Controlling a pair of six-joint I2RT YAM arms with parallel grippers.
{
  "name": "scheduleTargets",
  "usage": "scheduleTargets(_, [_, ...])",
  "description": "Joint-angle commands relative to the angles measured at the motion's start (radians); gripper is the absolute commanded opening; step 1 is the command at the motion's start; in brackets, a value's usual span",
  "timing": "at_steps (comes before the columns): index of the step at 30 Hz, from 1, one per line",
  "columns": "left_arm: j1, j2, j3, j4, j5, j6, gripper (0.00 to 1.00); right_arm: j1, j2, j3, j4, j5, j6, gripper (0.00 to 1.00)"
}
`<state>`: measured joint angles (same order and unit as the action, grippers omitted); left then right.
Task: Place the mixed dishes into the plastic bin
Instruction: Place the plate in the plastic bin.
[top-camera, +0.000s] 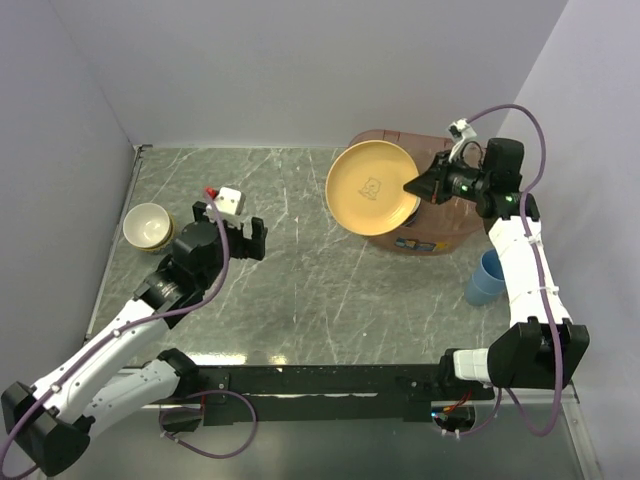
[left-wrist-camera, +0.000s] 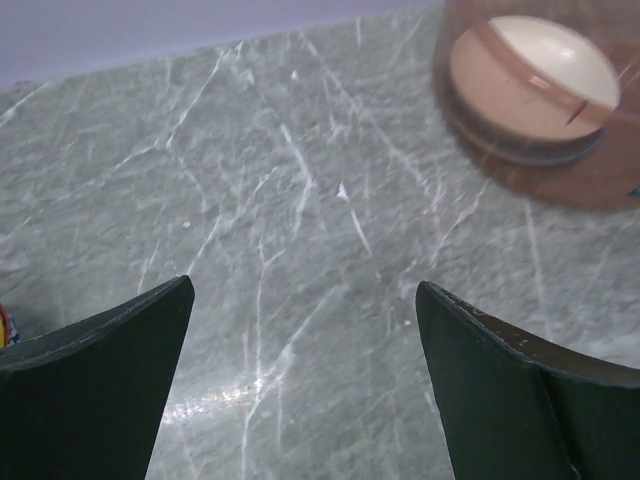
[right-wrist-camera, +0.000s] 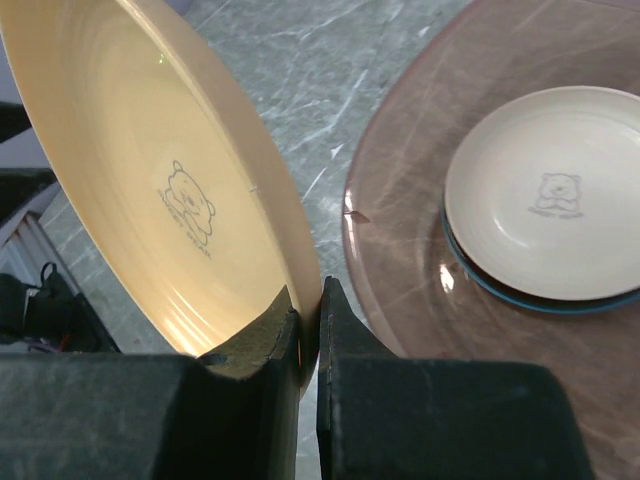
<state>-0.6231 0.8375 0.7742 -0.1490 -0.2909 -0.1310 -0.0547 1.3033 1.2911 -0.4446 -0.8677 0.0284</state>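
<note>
My right gripper is shut on the rim of the yellow-orange plate and holds it face up, in the air, over the left rim of the pinkish-brown plastic bin. In the right wrist view the gripper pinches the plate beside the bin. A white plate with a bear drawing lies inside the bin on something blue-edged. The cream bowl sits at the far left. The light blue cup stands in front of the bin's right end. My left gripper is open and empty over the table.
Grey walls close off the table on the left, back and right. The bin shows at the upper right of the left wrist view. The right forearm passes just beside the cup. A black rail runs along the near edge.
</note>
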Motion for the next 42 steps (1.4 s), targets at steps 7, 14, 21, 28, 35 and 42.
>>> scheduleTargets(7, [0.003,0.097,0.039,-0.034,-0.014,0.034,0.99,-0.076,0.013,0.091,0.009,-0.019,-0.018,0.00])
scheduleTargets(14, [0.005,0.106,0.042,-0.038,-0.013,0.037,0.99,-0.103,0.060,0.132,-0.014,0.001,-0.019,0.00])
scheduleTargets(21, [0.003,0.112,0.040,-0.041,-0.010,0.037,0.99,-0.120,0.137,0.189,-0.049,0.035,-0.053,0.00])
scheduleTargets(28, [0.003,0.114,0.039,-0.041,-0.014,0.039,0.99,-0.123,0.249,0.273,-0.100,0.068,-0.070,0.00])
scheduleTargets(35, [0.003,0.114,0.037,-0.040,-0.030,0.044,0.99,-0.123,0.373,0.395,-0.163,0.113,-0.088,0.00])
scheduleTargets(42, [0.005,0.121,0.037,-0.040,-0.034,0.047,0.99,-0.125,0.476,0.505,-0.217,0.160,-0.130,0.00])
